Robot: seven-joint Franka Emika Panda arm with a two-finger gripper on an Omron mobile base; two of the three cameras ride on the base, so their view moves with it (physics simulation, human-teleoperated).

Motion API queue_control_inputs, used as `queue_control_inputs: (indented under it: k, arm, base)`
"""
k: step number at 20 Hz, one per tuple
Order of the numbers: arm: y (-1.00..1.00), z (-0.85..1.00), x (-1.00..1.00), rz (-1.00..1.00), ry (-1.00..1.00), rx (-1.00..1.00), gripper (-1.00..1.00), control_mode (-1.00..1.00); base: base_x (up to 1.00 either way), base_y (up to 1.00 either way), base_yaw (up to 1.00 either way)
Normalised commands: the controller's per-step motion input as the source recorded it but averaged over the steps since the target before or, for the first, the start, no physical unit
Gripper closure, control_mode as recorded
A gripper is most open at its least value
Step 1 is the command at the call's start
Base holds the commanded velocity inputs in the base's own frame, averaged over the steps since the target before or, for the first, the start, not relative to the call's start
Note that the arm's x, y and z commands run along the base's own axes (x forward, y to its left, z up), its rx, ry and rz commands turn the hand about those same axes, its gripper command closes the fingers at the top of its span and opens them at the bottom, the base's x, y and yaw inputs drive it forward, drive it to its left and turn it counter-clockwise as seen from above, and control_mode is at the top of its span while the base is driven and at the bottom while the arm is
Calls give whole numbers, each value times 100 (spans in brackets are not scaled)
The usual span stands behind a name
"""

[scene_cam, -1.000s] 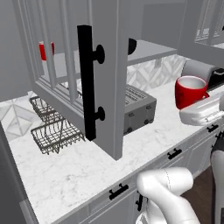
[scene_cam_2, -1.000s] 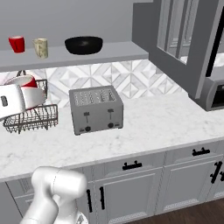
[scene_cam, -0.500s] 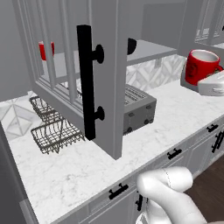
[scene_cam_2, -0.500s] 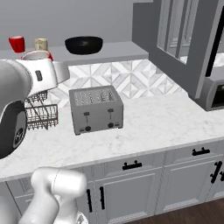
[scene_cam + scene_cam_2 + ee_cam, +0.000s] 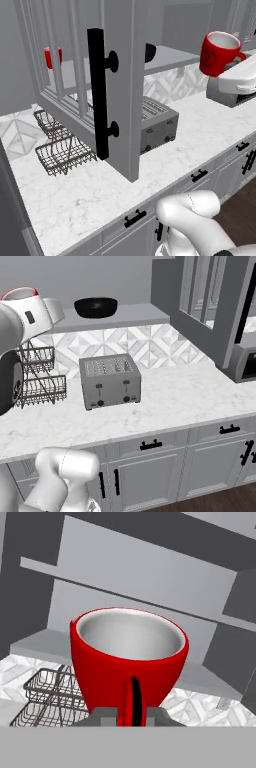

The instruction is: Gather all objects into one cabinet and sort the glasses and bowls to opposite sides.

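Your arm has carried the red mug point(image 5: 218, 52) higher than it sat a second ago, when it hung low over the right of the worktop point(image 5: 85, 195); it now rides level with the open cabinet point(image 5: 80, 75) shelf. Your gripper point(image 5: 132, 712) is pinched tight on the mug's handle, holding it upright in the air, white inside showing. On the shelf, the black bowl point(image 5: 96, 307) sits left of the mug, the red tumbler point(image 5: 51, 56) far left behind the barred door.
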Motion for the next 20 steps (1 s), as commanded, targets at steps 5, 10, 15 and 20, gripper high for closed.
queue_control_inputs:
  k: [5, 10, 15, 20]
  arm:
    - [48, -8, -11, 6, -6, -17, 100, -100]
    - [18, 0, -3, 10, -1, -2, 100, -100]
    - [1, 0, 0, 12, 3, 0, 100, -100]
    - [18, -6, 0, 10, 10, -1, 100, -100]
  base:
    - [0, 0, 0]
    - [0, 0, 0]
    - [0, 0, 0]
    - [0, 0, 0]
